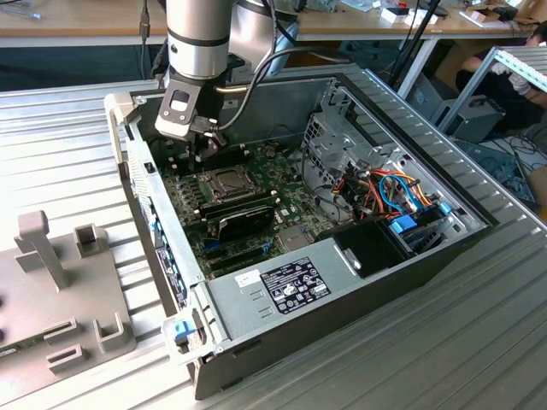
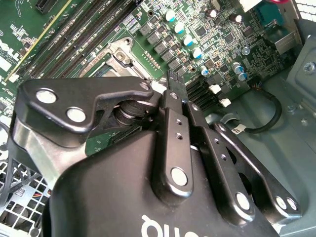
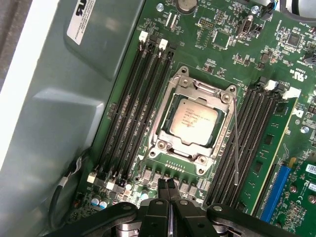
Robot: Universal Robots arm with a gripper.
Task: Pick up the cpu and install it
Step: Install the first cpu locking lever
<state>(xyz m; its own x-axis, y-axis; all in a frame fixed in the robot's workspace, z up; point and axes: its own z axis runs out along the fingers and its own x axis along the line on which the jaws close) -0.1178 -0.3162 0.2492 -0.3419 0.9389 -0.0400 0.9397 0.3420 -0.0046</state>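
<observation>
The cpu (image 3: 193, 120) is a small silver-grey square lying flat in the motherboard socket, ringed by the hinged metal socket frame (image 3: 173, 91). In the exterior view the cpu (image 1: 227, 180) sits mid-board inside the open computer case (image 1: 256, 282). My gripper (image 3: 167, 184) hovers beside the socket's edge, over the row of small capacitors, with its black fingertips pressed together and nothing between them. The same shut fingers (image 2: 171, 94) point down at the green board in the second wrist view. From outside, the gripper (image 1: 205, 150) hangs just left of the socket.
Long black memory slots (image 3: 136, 113) flank the socket on both sides, and a thin metal lever (image 3: 235, 148) runs along one side. A drive cage (image 1: 333, 137), coloured cables (image 1: 389, 192) and a power supply (image 1: 282, 286) fill the case. A grey fixture (image 1: 51, 282) stands at the exterior view's left.
</observation>
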